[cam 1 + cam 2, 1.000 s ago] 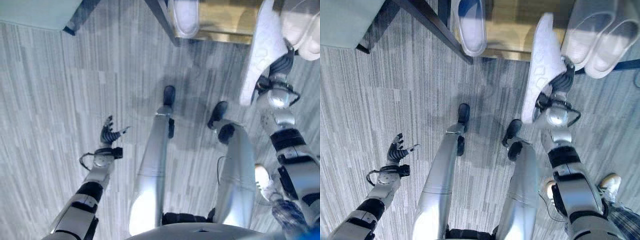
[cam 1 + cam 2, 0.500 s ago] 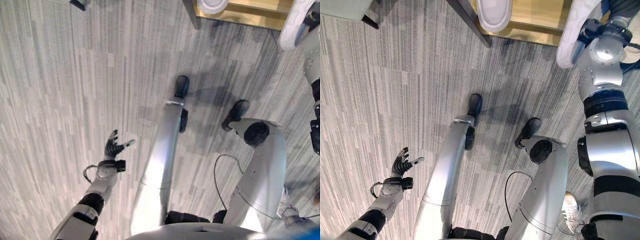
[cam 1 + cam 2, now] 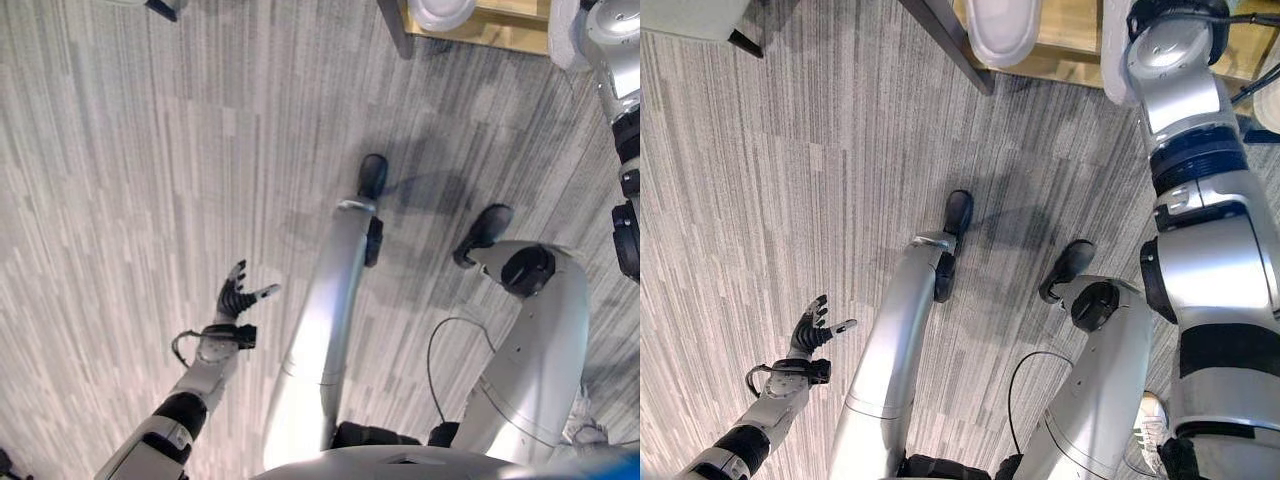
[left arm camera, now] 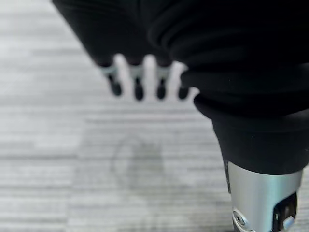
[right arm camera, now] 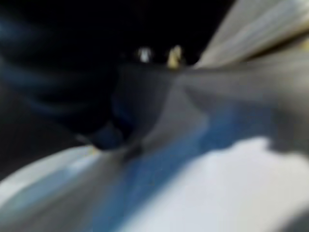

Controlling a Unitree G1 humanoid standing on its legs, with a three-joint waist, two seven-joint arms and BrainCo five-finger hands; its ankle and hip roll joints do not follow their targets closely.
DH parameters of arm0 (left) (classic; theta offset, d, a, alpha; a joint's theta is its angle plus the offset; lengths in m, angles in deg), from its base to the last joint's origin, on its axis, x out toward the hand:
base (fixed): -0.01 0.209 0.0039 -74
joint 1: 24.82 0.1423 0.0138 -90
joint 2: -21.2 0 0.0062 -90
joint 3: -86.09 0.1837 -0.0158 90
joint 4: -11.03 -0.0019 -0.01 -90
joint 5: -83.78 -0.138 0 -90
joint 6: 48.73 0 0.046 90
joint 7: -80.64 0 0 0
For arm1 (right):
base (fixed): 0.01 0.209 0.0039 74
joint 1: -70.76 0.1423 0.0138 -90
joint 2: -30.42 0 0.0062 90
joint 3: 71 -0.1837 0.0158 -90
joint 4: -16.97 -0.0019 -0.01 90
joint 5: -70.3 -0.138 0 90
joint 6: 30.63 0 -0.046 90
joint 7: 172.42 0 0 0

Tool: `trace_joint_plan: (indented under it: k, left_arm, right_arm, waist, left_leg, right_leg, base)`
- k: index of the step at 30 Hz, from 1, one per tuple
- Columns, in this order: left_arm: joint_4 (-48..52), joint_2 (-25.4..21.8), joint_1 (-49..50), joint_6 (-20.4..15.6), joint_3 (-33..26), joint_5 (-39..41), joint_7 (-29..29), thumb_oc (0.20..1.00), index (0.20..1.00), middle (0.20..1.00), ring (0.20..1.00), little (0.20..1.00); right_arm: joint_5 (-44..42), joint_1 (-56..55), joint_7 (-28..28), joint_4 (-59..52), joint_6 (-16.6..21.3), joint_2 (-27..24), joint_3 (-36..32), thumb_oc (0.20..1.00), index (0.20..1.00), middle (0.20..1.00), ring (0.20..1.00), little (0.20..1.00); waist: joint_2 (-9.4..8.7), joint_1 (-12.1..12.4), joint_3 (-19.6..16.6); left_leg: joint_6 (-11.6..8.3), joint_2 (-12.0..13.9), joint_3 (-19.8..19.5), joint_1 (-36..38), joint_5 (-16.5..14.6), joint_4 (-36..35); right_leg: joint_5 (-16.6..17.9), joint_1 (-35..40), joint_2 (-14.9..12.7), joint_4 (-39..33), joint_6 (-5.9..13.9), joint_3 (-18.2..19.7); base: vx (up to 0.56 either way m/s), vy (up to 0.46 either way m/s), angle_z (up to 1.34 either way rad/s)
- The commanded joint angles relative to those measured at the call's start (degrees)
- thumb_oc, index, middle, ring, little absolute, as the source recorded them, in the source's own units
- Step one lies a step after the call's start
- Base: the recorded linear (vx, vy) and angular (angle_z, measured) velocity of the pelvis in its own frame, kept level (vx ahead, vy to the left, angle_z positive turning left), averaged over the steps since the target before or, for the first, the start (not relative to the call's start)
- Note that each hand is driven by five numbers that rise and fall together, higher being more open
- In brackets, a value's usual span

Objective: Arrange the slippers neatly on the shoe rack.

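Since a second ago the right arm has gone forward and slightly down to the shoe rack, and the slipper it carries has slid almost out past the top edge; the camera itself has swung too, so the rack now sits higher in both eye views.

Left eye view: the left robot hand (image 3: 236, 298) hangs over the grey striped floor (image 3: 120, 180), fingers spread and relaxed, holding nothing. At the top edge, the wooden shoe rack (image 3: 500, 30) with one white slipper (image 3: 440, 12) on its shelf, by the dark post.

Right eye view: that same slipper on the shelf (image 3: 1002, 30) lies close to the rack's dark leg (image 3: 945, 40). Beside the right wrist a strip of the carried slipper (image 3: 1112, 60) shows, white, standing on edge against the rack's front. The right robot hand itself is hidden up there, so I cannot tell how it is closed.

Left wrist view: dark-tipped fingers (image 4: 137, 87) straight out in a row above bare floor.

Right wrist view: blurred, a pale surface with a blue streak close against the dark cover; nothing more can be told.
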Motion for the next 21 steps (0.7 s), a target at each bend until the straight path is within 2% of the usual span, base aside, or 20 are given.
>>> trace_joint_plan:
  k: [1, 5, 14, 18, 19, 20, 21]
  left_arm:
    - [-3.2, -0.8, 3.5, -0.1, -0.2, -1.5, 1.4, 1.000, 1.000, 1.000, 1.000, 1.000]
    - [-2.5, -1.4, 3.7, -0.3, 0.5, -1.3, 1.6, 1.000, 1.000, 1.000, 1.000, 1.000]
    - [-2.2, -1.1, 4.2, -0.2, 3.0, -2.0, 1.8, 1.000, 1.000, 1.000, 1.000, 1.000]
    - [-1.0, -1.5, 4.5, -0.2, 3.7, -2.3, 1.7, 1.000, 1.000, 1.000, 1.000, 1.000]
    - [-1.0, -1.5, 4.4, -0.1, 3.6, -2.2, 1.7, 1.000, 1.000, 1.000, 1.000, 1.000]
    - [-1.0, -1.5, 4.4, -0.1, 3.6, -2.2, 1.7, 1.000, 1.000, 1.000, 1.000, 1.000]
    - [-1.0, -1.5, 4.3, -0.1, 3.6, -2.2, 1.7, 1.000, 1.000, 1.000, 1.000, 1.000]
  right_arm:
    - [-1.0, 0.9, -1.6, -1.7, 1.9, -2.6, 2.8, 0.200, 0.200, 0.200, 0.200, 0.200]
    - [-2.7, 2.3, -1.9, 1.0, 2.2, -3.8, 4.1, 0.200, 0.200, 0.200, 0.200, 0.200]
    - [-1.1, 4.3, -3.8, 2.7, 0.7, -1.7, 5.6, 0.200, 0.200, 0.200, 0.200, 0.200]
    - [-2.3, 4.7, -3.9, 2.8, 1.5, -1.3, 5.7, 0.200, 0.200, 0.200, 0.200, 0.200]
    - [-2.6, 4.5, -3.7, 2.9, 1.6, -1.4, 5.5, 0.442, 0.442, 0.442, 0.442, 0.442]
    - [-2.6, 4.6, -3.7, 2.9, 1.6, -1.4, 5.5, 0.451, 0.451, 0.451, 0.451, 0.451]
    - [-2.6, 4.6, -3.7, 3.0, 1.6, -1.4, 5.6, 0.200, 0.200, 0.200, 0.200, 0.200]
  waist:
    - [1.29, -1.2, -1.0]
    - [1.36, -0.9, -1.0]
    - [1.27, -0.9, -0.9]
    - [1.63, -0.6, -0.9]
    - [1.65, -0.7, -0.9]
    - [1.64, -0.6, -0.9]
    - [1.59, -0.7, -0.9]
  left_leg:
    - [2.03, -0.5, 0.6, 2.6, -9.4, -0.2]
    - [1.91, -0.7, 0.6, 2.6, -9.4, -0.5]
    - [1.88, -0.3, 1.0, 2.6, -10.9, 1.5]
    - [1.80, -0.3, 0.9, 2.6, -10.8, 1.1]
    - [1.76, -0.3, 0.9, 2.6, -10.8, 1.1]
    - [1.76, -0.3, 0.9, 2.6, -10.8, 1.1]
    - [1.73, -0.3, 0.9, 2.6, -10.7, 1.1]
  right_leg:
    - [1.6, 3.1, 1.9, -6.1, 2.92, 2.7]
    - [1.8, 2.9, 1.4, -6.2, 3.20, 3.0]
    - [1.2, 2.4, 1.6, -4.3, 3.18, 3.8]
    - [1.1, 2.2, 1.7, -4.4, 3.34, 4.1]
    - [1.1, 2.1, 1.7, -4.3, 3.34, 4.1]
    - [1.1, 2.1, 1.7, -4.3, 3.34, 4.1]
    - [1.1, 2.2, 1.7, -4.3, 3.29, 4.1]
  base:
    - [0.01, 0.050, 0.06]
    - [0.02, 0.033, 0.06]
    - [0.02, 0.008, -0.01]
    - [0.01, 0.004, 0.00]
    - [0.00, 0.000, 0.00]
    - [0.00, 0.000, 0.00]
    - [0.00, 0.000, 0.00]
